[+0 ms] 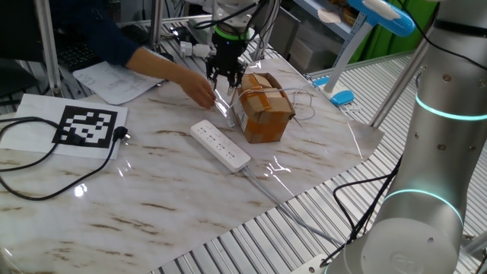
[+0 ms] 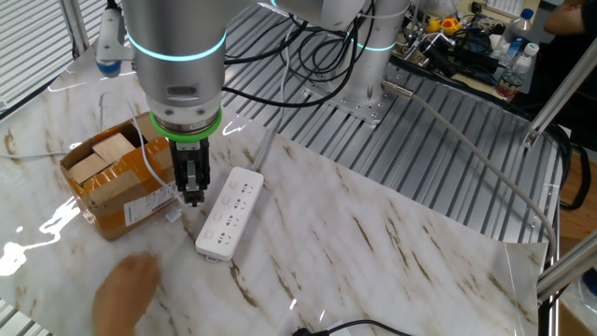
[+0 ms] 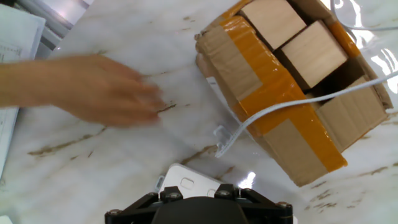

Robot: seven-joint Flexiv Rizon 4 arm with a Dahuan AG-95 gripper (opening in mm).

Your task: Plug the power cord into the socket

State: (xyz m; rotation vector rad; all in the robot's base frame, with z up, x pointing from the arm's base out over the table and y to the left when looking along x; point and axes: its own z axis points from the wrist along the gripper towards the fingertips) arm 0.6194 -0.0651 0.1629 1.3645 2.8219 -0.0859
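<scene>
Two table cameras from opposite sides, one camera on the hand

One fixed view looks down across the marble table (image 1: 152, 198) toward the arm; the other looks from behind it. The hand view looks straight down, close. All share the cardboard box (image 3: 292, 93).

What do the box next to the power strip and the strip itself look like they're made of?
The box looks like brown corrugated cardboard, matte, bound with glossy orange-tan tape, flaps open. The power strip looks like smooth white moulded plastic with a slight sheen.
</scene>
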